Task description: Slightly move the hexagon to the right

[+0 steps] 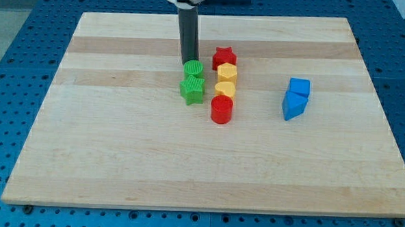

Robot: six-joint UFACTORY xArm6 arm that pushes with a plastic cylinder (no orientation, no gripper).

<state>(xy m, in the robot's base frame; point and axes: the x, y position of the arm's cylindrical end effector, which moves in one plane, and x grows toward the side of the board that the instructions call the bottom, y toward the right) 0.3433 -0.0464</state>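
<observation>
The yellow hexagon (pixel 227 73) sits near the board's middle, just below a red star (pixel 224 57) and above a yellow heart-shaped block (pixel 225 89). A red cylinder (pixel 221 109) lies below those. To the left of this column, a green cylinder (pixel 193 68) sits above a green star (pixel 192 90). My tip (pixel 189 61) is at the green cylinder's top edge, touching or nearly touching it, and left of the red star and the hexagon.
Two blue blocks stand at the view's right: a blue cube (pixel 299 87) and a blue wedge-like block (pixel 293 105) just below it. The wooden board (pixel 118 158) lies on a blue perforated table.
</observation>
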